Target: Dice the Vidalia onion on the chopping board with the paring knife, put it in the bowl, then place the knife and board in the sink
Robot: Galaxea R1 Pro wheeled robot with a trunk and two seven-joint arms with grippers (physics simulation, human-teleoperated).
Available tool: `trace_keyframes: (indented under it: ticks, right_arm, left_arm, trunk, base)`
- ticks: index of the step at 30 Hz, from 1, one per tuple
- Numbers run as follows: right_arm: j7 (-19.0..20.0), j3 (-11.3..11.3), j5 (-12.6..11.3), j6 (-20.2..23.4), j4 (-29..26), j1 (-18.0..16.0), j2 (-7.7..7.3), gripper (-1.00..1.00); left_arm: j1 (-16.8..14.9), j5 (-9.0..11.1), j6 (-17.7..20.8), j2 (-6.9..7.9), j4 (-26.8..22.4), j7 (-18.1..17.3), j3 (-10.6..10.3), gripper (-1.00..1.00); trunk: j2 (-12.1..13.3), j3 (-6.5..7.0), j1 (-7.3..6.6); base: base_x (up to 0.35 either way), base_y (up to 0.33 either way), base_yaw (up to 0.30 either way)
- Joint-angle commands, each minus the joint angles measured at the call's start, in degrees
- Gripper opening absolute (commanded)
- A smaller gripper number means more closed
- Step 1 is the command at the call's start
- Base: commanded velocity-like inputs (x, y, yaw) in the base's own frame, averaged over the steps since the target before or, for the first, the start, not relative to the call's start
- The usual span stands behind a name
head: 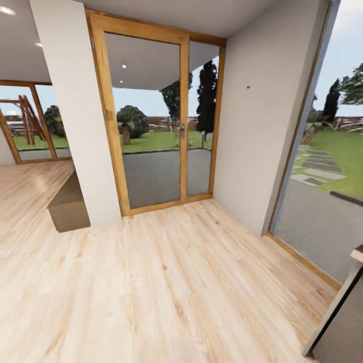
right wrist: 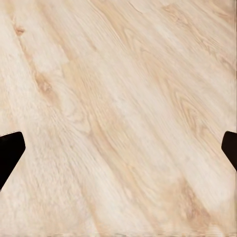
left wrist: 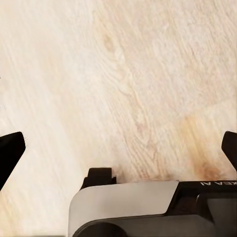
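Head view: we face a light wood floor [head: 166, 282] running up to a wood-framed glass door [head: 151, 121] set between a white pillar [head: 75, 111] and a white wall [head: 262, 116]. Through the glass we see a grey patio, lawn, dark trees and a fence; a second glazed opening [head: 322, 166] at the right shows stepping stones on grass. Far left, another window [head: 30, 121] frames a reddish swing set. A low brown block [head: 68, 204] sits at the pillar's foot.

At the lower right corner a dark cabinet edge [head: 338, 317] with a pale top is cut off by the frame, so we cannot tell what it belongs to.

Left wrist view: the left gripper [left wrist: 118, 148] hangs over bare floor planks, its two dark fingertips [left wrist: 11, 150] at opposite edges of the picture, spread wide with nothing between them. A grey and black part of the robot [left wrist: 148, 207] lies below it.

Right wrist view: the right gripper [right wrist: 118, 148] is likewise spread wide above the planks and holds nothing.

Of the task's things we can make out only the wood flooring, under both grippers.
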Motion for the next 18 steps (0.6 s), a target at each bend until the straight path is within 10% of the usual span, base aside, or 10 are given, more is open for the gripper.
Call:
trace_keyframes:
  ticks: [1, 18]
  right_arm:
    - [0.05, -0.16, -0.07, -0.17, 0.01, -0.02, 0.05, 1.00]
    - [0.05, -0.94, -0.08, -0.17, 0.01, -0.01, 0.05, 1.00]
  left_arm:
    - [-0.02, 0.06, -0.19, 0.01, 0.03, -0.04, -0.02, 1.00]
    - [-0.02, -0.01, -0.24, 0.01, -0.02, -0.04, -0.02, 1.00]
  trunk:
    - [-0.04, -0.05, -0.03]
    - [-0.04, -0.05, -0.03]
  base:
    - [-0.250, 0.227, -0.281]
    - [-0.050, 0.046, -0.283]
